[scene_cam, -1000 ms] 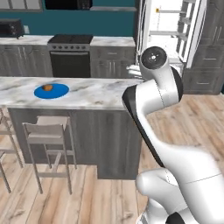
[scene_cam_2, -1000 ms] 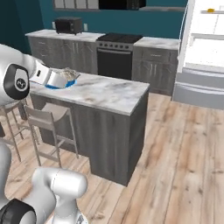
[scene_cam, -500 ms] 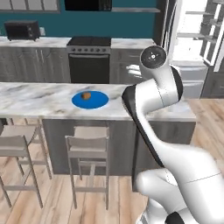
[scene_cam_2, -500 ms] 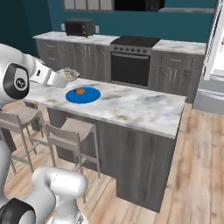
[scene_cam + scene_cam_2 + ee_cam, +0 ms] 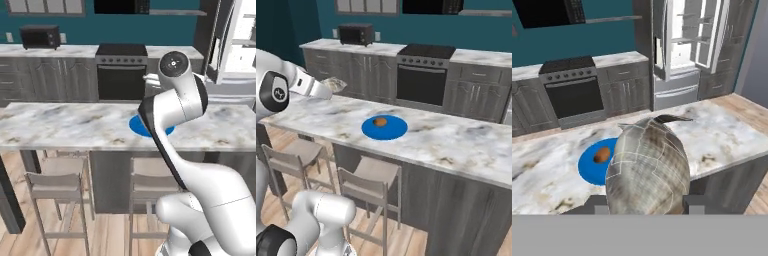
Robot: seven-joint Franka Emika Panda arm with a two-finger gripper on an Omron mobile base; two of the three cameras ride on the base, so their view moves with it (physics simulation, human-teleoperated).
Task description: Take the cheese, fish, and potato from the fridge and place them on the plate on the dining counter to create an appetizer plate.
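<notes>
The fish [image 5: 648, 170] is sitting pinched between the jaws of the tool [image 5: 646, 205], hanging above the marble desk [image 5: 456, 142] near the blue plate [image 5: 392, 131], which is carrying the potato [image 5: 380, 121], the fridge [image 5: 687, 45] standing open behind.

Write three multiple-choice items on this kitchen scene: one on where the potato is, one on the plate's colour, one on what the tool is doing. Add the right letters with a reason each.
1. Where is the potato?
A. on the plate
B. on the stove
C. on a stool

2. What colour is the plate?
A. red
B. blue
C. white

3. What is the state of the tool?
A. open and empty
B. shut on the fish
C. shut on the cheese

Answers:
1 A, the brown lump sits on the round plate on the dining counter.
2 B, the plate is bright blue in the right base view.
3 B, the hand view shows the silvery-grey fish held between the fingertips.
</notes>
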